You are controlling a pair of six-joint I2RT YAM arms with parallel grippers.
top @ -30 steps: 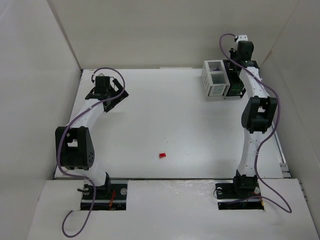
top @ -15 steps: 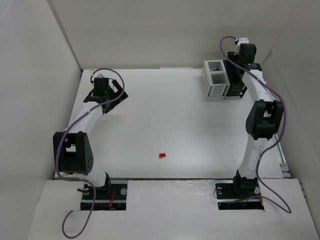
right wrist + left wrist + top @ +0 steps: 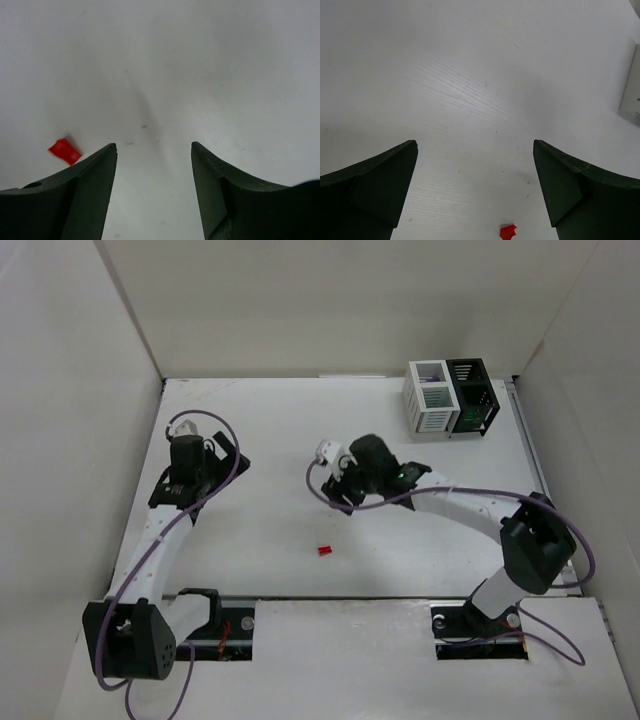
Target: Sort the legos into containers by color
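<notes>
One red lego (image 3: 323, 551) lies alone on the white table, near the front middle. It also shows at the bottom of the left wrist view as the red lego (image 3: 508, 231), and left of the right fingers as the red lego (image 3: 65, 151). The containers stand joined at the back right: a white bin (image 3: 428, 400) and a black bin (image 3: 472, 398). My right gripper (image 3: 338, 492) (image 3: 154, 145) hangs open over the table's middle, a little behind the lego, with nothing between its fingers. My left gripper (image 3: 225, 458) (image 3: 475, 145) is wide open and empty at the left.
White walls close in the table (image 3: 280, 440) on the left, back and right. A pale edge, probably the white bin (image 3: 631, 85), shows at the right border of the left wrist view. Both arm bases sit at the near edge.
My right arm has swung from over the containers down to the table's middle, and its jaws have opened. My left arm has drawn back toward the near side.
</notes>
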